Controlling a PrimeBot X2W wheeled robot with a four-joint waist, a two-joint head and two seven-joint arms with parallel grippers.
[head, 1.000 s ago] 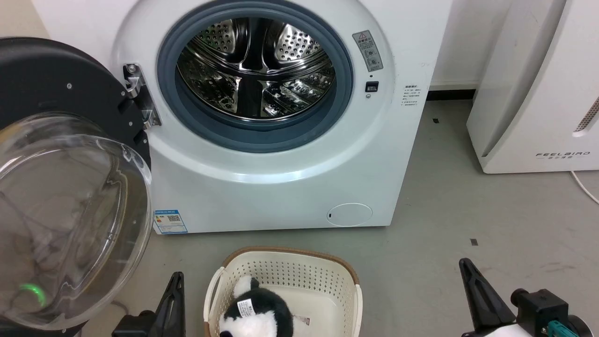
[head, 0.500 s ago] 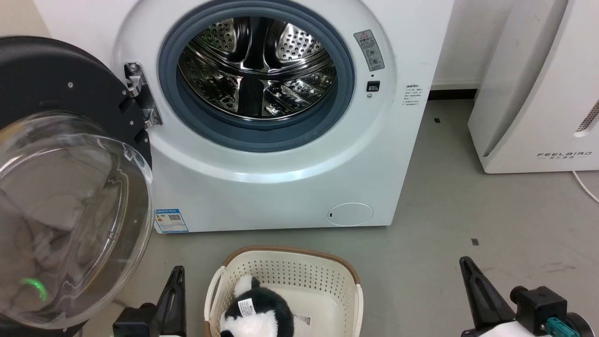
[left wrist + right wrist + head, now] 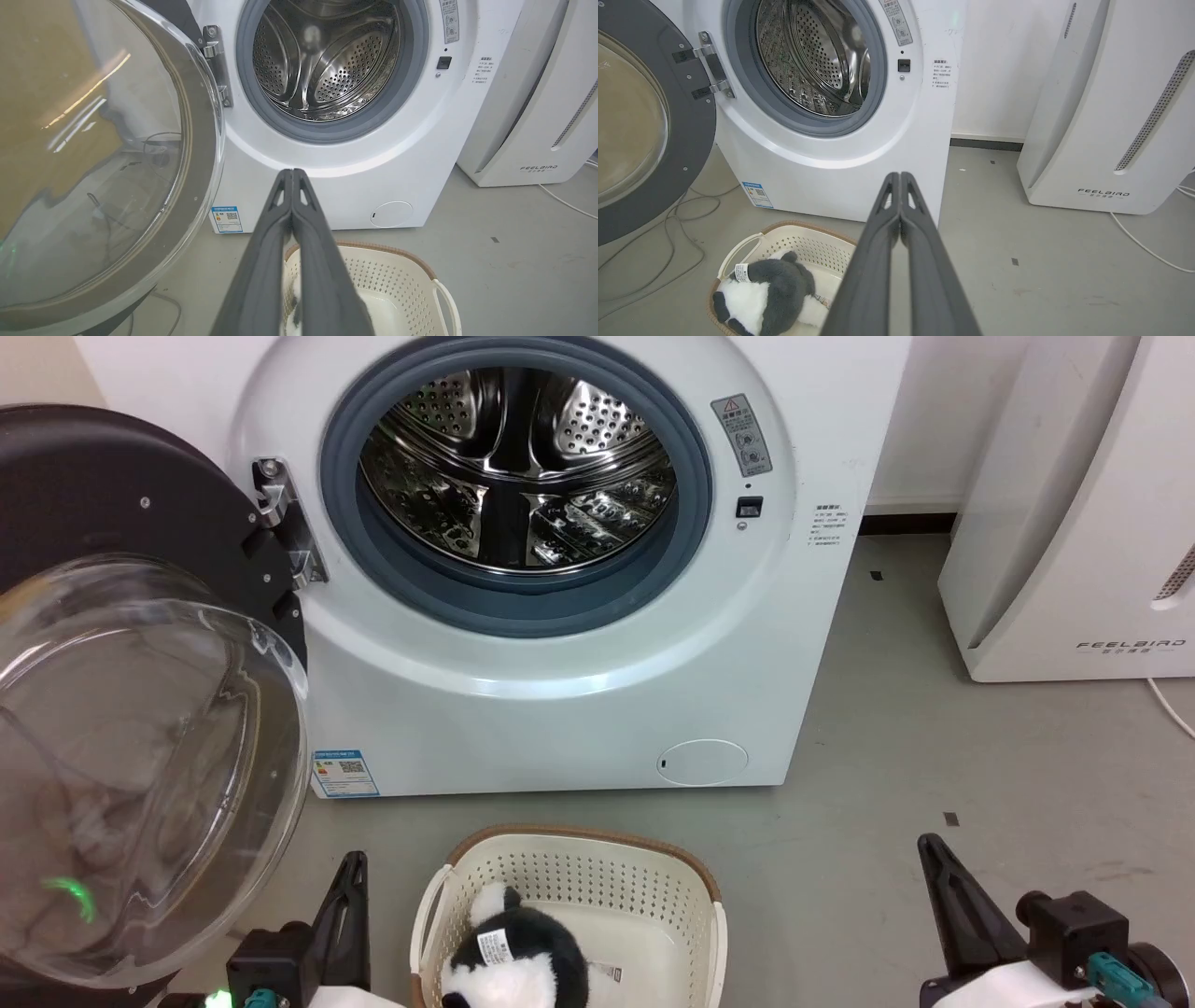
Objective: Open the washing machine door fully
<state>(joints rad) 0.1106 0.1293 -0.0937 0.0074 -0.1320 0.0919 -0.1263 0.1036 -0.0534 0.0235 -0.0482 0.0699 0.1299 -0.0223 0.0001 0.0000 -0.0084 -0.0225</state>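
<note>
The white washing machine (image 3: 579, 709) (image 3: 355, 163) (image 3: 840, 177) stands ahead with its steel drum (image 3: 518, 476) exposed inside the grey rubber ring. Its door (image 3: 121, 709) (image 3: 93, 154) (image 3: 640, 121) hangs swung wide to the left on a metal hinge (image 3: 280, 523), the clear glass bowl bulging toward me. My left gripper (image 3: 353, 863) (image 3: 292, 172) sits low at the bottom left, shut with nothing between its fingers, apart from the door. Low at the bottom right, my right gripper (image 3: 927, 845) (image 3: 900, 176) is shut and empty too.
A cream perforated basket (image 3: 597, 877) (image 3: 402, 270) (image 3: 803, 233) holding a black-and-white plush toy (image 3: 513, 957) (image 3: 761, 291) stands on the floor between the arms. A white FEELBIRD appliance (image 3: 1074, 523) (image 3: 1106, 107) stands at the right. Cables (image 3: 649, 252) lie under the door.
The head camera has shifted slightly, so the whole scene sits a little to the right. Both arms have crept up a bit at the bottom edge. The door has not moved.
</note>
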